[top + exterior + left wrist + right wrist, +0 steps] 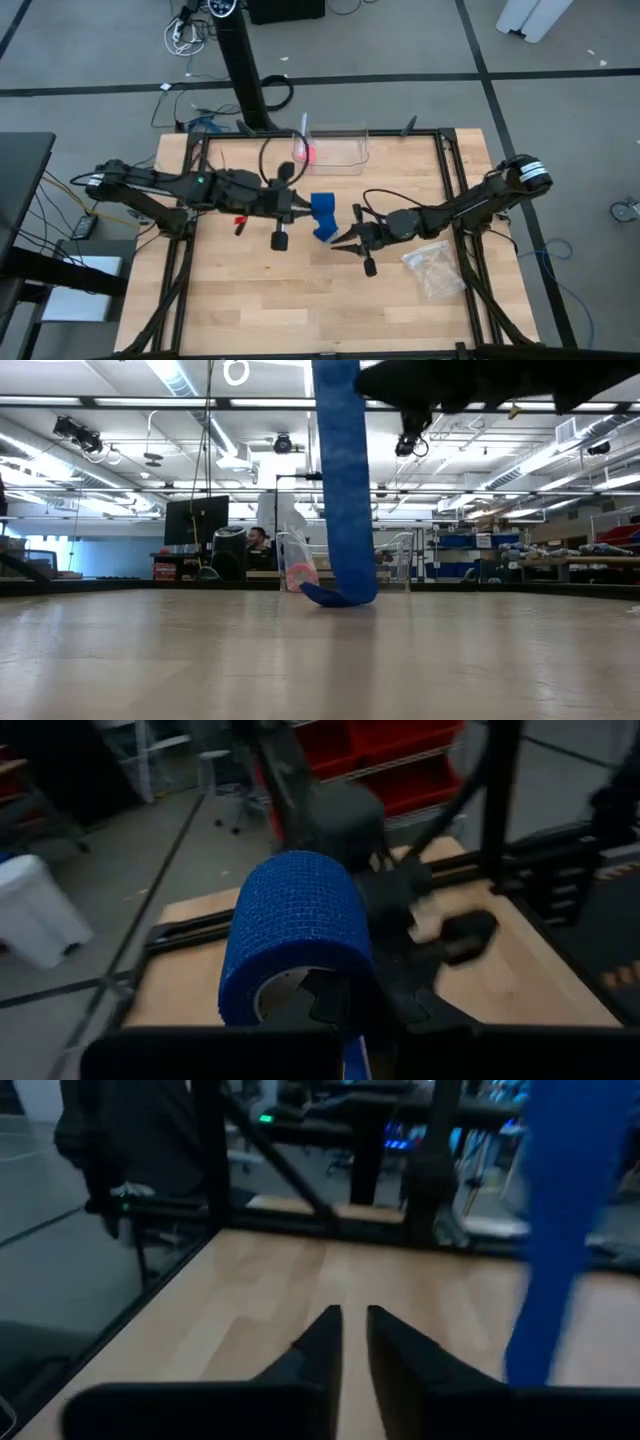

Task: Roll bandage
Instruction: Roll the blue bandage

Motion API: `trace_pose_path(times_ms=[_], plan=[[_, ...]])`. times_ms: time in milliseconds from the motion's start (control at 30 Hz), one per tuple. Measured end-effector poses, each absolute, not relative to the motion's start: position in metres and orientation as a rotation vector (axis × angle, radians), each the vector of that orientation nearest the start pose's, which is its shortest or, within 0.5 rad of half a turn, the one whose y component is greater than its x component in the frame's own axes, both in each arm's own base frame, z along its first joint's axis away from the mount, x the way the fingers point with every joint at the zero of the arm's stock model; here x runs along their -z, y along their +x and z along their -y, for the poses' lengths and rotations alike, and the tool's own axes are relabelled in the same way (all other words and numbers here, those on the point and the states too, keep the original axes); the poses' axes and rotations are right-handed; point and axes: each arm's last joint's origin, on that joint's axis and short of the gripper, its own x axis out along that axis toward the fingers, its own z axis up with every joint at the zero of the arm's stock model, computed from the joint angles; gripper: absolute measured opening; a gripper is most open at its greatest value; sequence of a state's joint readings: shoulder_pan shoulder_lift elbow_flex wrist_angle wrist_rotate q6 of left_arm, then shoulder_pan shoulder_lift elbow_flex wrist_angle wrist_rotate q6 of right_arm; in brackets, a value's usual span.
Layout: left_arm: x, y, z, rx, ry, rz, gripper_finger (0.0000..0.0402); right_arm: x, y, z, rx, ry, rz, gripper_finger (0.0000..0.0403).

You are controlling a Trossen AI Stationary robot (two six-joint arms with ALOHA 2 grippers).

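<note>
Left pincer (300, 207) pinches the bandage (322, 215) roll above mid-table (250, 290); tail hangs to the surface (partly wound, you've more to roll). Right pincer (340, 243) nearly shut, holding nothing, just beside the strip.

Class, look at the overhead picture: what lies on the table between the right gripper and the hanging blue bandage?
Nothing: in the high view, only bare table wood separates the right gripper from the bandage.

Bandage (342, 480) top cut off by low view's edge. Left pincer (330, 1050) fingers out of that view. Person (258, 542) beyond table too small.
</note>
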State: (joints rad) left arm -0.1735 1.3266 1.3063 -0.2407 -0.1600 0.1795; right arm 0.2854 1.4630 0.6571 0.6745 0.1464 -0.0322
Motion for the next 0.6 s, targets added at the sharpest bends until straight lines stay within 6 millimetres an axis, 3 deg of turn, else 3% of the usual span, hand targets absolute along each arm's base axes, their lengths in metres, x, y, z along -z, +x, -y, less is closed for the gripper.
trace_pose_path(times_ms=[133, 300, 600], plan=[[-0.368, 0.298, 0.039, 0.075, 0.179, -0.226, 0.0019, -0.233, 0.278, -0.090, -0.095, -0.112, -0.082, 0.0006], [-0.351, 0.301, 0.035, 0.132, 0.138, -0.202, 0.0019, -0.246, 0.266, -0.101, -0.029, -0.155, -0.034, 0.0009], [-0.348, 0.300, 0.037, 0.169, 0.134, -0.207, 0.0019, -0.273, 0.256, -0.114, 0.171, -0.256, 0.072, 0.0006]])
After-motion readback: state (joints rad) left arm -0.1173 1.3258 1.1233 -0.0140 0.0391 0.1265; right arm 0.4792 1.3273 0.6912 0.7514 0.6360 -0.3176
